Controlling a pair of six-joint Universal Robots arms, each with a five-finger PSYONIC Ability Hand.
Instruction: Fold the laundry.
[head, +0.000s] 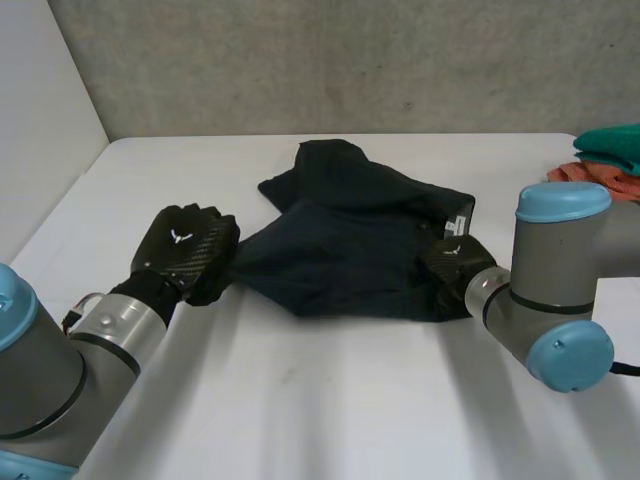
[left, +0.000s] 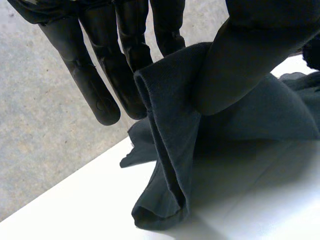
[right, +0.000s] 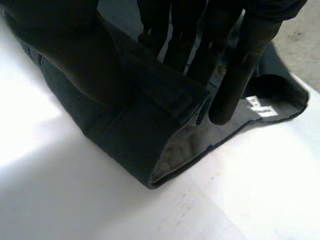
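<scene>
A dark navy garment (head: 350, 235) lies crumpled in the middle of the white table (head: 330, 400). My left hand (head: 185, 250) is at its left corner. In the left wrist view the thumb (left: 250, 60) presses a raised fold of the garment (left: 170, 150) against the straight fingers (left: 100, 95). My right hand (head: 455, 265) is at the garment's right edge, close to a white label (head: 462, 222). In the right wrist view that hand (right: 75, 55) pinches the thick hem of the garment (right: 130, 140) between thumb and fingers (right: 235, 85), beside the label (right: 260, 107).
Folded teal cloth (head: 612, 148) and orange cloth (head: 600, 178) lie stacked at the table's far right. A grey wall (head: 330, 60) runs behind the table, and a pale side wall (head: 40, 130) borders its left edge.
</scene>
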